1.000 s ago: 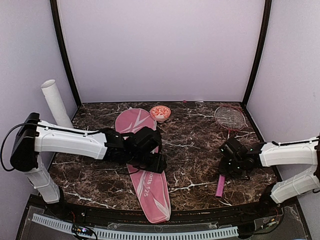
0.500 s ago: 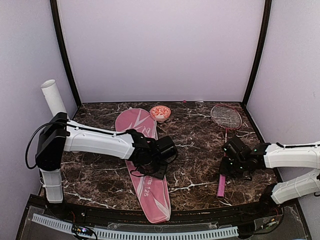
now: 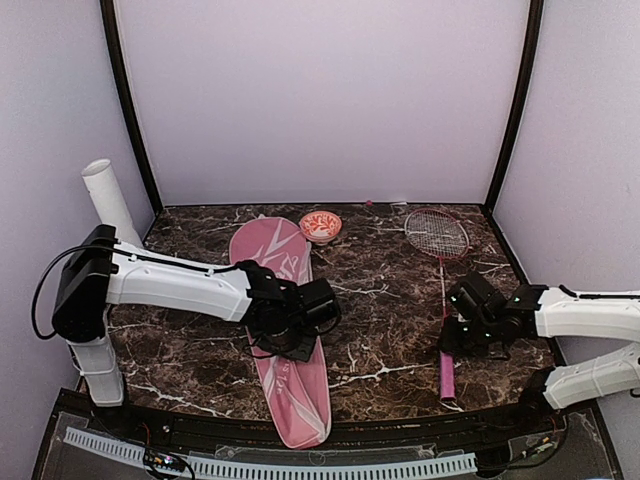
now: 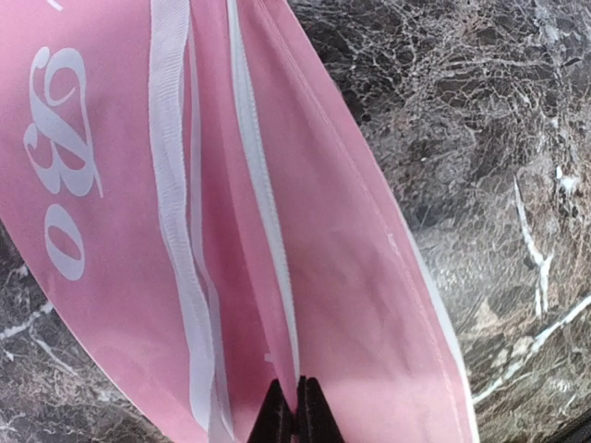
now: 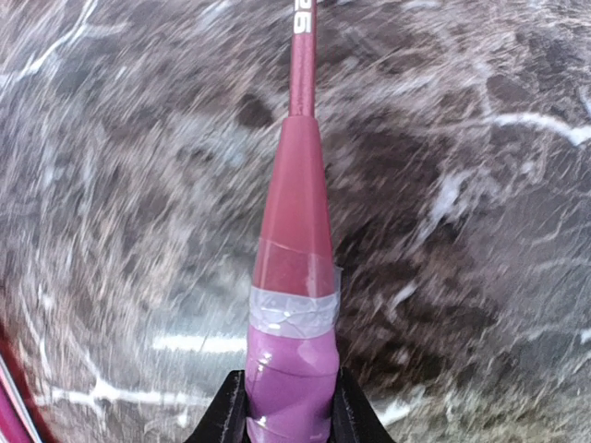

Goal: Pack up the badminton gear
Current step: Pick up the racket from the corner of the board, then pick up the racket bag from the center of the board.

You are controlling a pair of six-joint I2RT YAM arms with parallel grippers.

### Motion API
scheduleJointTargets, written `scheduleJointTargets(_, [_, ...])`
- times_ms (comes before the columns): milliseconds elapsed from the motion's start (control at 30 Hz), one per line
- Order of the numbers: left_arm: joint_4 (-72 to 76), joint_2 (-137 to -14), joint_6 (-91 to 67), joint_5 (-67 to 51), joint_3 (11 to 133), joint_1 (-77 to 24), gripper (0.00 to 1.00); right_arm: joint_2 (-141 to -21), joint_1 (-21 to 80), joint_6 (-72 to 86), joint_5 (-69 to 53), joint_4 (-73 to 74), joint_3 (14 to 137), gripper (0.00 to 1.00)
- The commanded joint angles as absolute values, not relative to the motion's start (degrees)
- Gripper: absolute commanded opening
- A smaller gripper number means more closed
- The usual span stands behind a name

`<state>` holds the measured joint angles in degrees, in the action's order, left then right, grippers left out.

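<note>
A pink racket cover [image 3: 270,255] with white lettering lies lengthwise on the dark marble table [image 3: 390,300]. My left gripper [image 3: 297,348] is low over its middle. In the left wrist view the gripper [image 4: 295,411] is shut, pinching a fold of the cover [image 4: 360,277] beside its white zipper line. A red-framed racket [image 3: 436,232] lies at the right, head toward the back. My right gripper [image 3: 451,346] is shut on its pink handle, and the wrist view shows the fingers [image 5: 231,411] clamped on either side of the handle [image 5: 291,369]. A long white tube [image 3: 108,200] leans at the far left.
A small red-and-white patterned bowl [image 3: 320,225] sits at the back, just right of the cover's top end. Black frame posts [image 3: 130,110] stand at both back corners. The table's front rail [image 3: 400,430] runs just past the cover's near end.
My left gripper has closed on the cover near the zipper, and the cover has shifted slightly. My right arm has swung the racket so its head sits further left.
</note>
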<state>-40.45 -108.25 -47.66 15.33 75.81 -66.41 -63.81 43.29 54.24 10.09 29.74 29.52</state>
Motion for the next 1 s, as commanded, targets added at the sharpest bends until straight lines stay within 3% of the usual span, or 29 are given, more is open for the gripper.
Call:
scheduleJointTargets(0, [-41.31,-99.01,-49.46,18.40,70.03,-64.35,0.00,-60.65,47.42,52.39,7.88,34.17,31.94,0.00])
scheduleJointTargets(500, [-28.31,-80.21,-44.90,23.87,56.33,-57.94,0.00,-56.08,72.14,55.46,4.88,47.90,37.68,0.00])
scheduleJointTargets(967, [-23.61,-78.13,-43.68,22.26,54.44,-57.48,0.00,-54.07,86.87,58.13,3.83,53.85,42.53,0.00])
